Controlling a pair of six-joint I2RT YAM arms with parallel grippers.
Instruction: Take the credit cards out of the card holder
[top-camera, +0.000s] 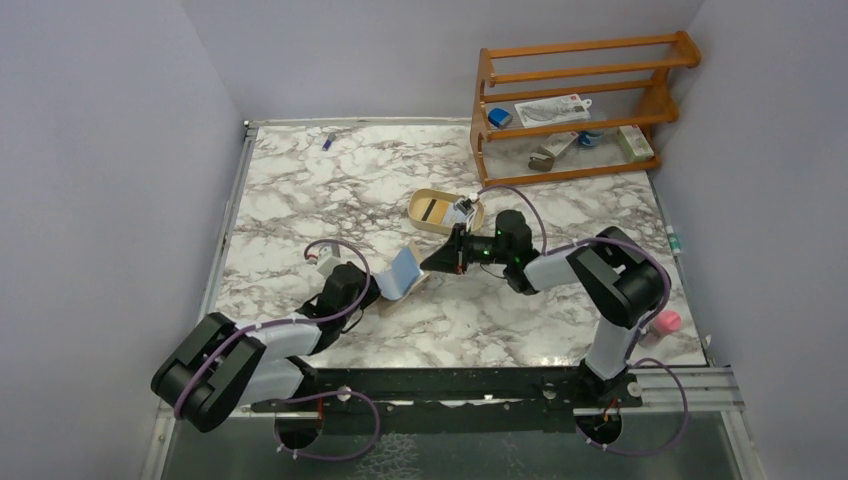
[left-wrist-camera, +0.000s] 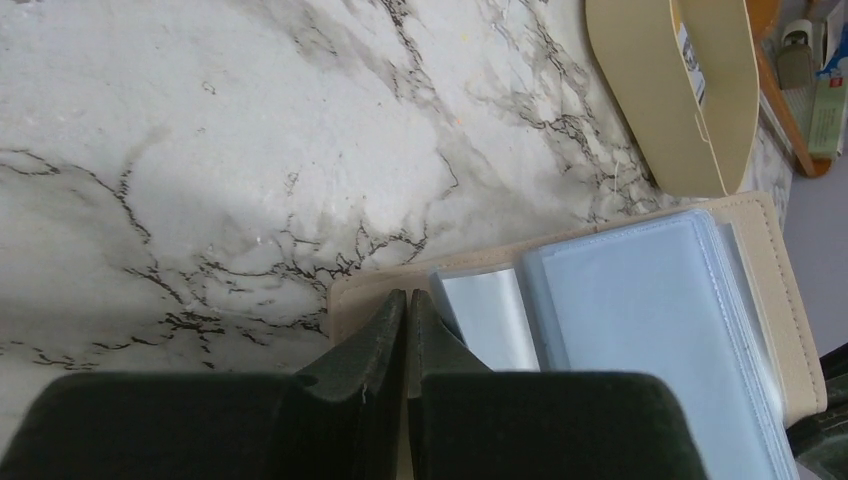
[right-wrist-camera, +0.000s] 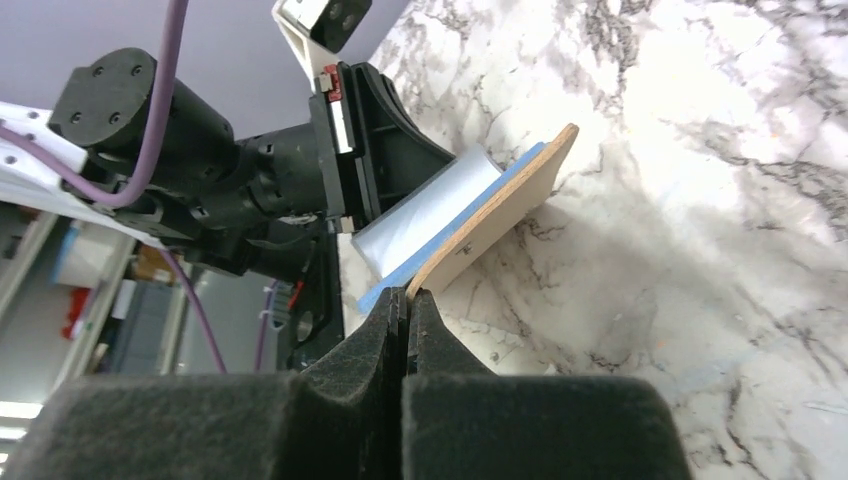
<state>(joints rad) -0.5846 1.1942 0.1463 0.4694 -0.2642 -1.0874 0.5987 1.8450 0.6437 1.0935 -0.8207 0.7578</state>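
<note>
The card holder (top-camera: 405, 272) is held open and tilted above the marble table (top-camera: 300, 190), near its middle, between the two arms. The left gripper (left-wrist-camera: 405, 312) is clenched on the holder's near edge, beside the sleeves. The right gripper (right-wrist-camera: 405, 308) is clenched on a corner of the tan cover, which is spread away from the inner pages. The pale blue and whitish sleeves are seen inside the holder. A tan oval tray (top-camera: 415, 207) lies just beyond, and a wooden rack (top-camera: 580, 100) stands at the far right.
</note>
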